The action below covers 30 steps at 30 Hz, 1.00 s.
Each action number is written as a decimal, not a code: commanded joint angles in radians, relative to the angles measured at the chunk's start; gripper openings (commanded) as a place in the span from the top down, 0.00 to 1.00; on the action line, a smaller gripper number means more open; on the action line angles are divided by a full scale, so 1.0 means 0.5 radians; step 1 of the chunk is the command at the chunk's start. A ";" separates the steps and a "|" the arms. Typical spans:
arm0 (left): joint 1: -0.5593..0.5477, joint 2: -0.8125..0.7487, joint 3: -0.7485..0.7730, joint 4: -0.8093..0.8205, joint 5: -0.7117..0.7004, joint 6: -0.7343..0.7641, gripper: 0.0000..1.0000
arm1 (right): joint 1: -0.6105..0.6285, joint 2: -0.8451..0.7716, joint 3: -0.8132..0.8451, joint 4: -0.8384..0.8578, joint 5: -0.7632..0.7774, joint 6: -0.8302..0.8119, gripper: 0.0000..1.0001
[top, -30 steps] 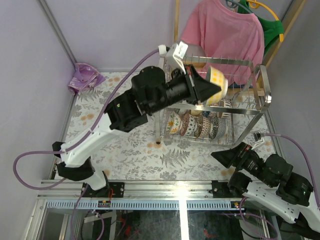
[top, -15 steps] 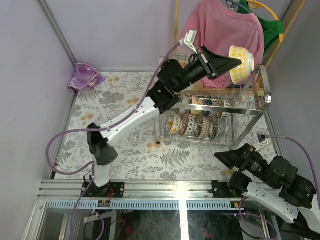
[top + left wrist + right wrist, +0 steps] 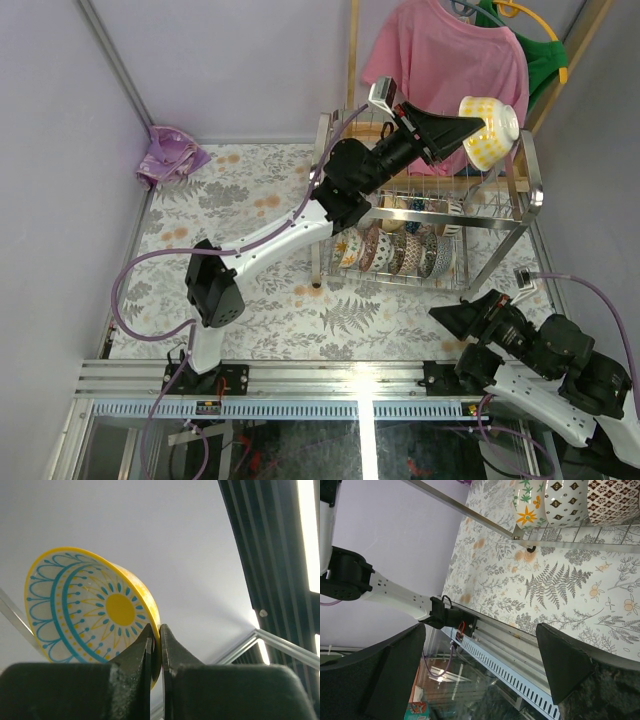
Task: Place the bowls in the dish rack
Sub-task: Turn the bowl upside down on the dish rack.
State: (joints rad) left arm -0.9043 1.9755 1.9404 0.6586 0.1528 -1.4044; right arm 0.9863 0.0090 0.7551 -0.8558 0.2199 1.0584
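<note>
One white ceramic bowl with yellow and blue patterning (image 3: pixel 488 130) is in transit. It is held high over the far right end of the two-tier steel wire dish rack (image 3: pixel 440 214), clear of the wires and tipped on its side. A pink garment (image 3: pixel 450 60) hangs behind it.

Rack condition: a row of patterned ceramic bowls (image 3: pixel 395 250) stands on edge between the prongs of the lower tier. More bowls show behind the front rail, but their tier cannot be confirmed.

Step in hand, as judged: holding this bowl up and out to the right for the right gripper to take over.
- Hold it up, within reach of the right gripper.
- Keep it clear of the chrome corner post and the upper rails.
- Move slowly, since a single-point rim hold may let the bowl swing or slip.
- Release only once the right gripper has hold of the bowl.

The left gripper (image 3: pixel 156 630) is clenched almost fully. Its two fingers nip the bowl's rim wall, one inside and one outside, with no other contact.

The right gripper (image 3: pixel 480 665) has its jaws spread wide and grasps nothing. It sits low over the floral-printed table covering (image 3: pixel 250 200), near the rack's front right corner.
</note>
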 commanded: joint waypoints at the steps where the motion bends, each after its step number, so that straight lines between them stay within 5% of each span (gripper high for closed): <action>1: 0.008 0.038 -0.025 -0.059 -0.110 -0.048 1.00 | 0.012 -0.018 0.060 -0.001 0.031 0.016 0.00; 10: 0.005 -0.113 -0.063 -0.482 -0.199 0.032 1.00 | 0.010 0.331 0.485 0.076 -0.031 -0.275 0.01; 16: -0.011 -0.194 -0.100 -0.390 -0.193 0.040 1.00 | 0.010 1.041 1.474 -0.106 0.053 -0.751 0.02; 23: -0.011 -0.339 -0.141 -0.514 -0.228 0.065 1.00 | 0.029 1.647 2.540 -0.298 0.488 -1.132 0.03; 30: -0.002 -0.192 0.000 -0.596 -0.203 -0.066 1.00 | 0.091 1.886 2.757 -0.212 0.686 -1.260 0.00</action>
State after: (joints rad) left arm -0.9089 1.8565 1.8755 0.3347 0.0425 -1.3830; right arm 1.0161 0.8883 2.1273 -0.9642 0.4870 0.5198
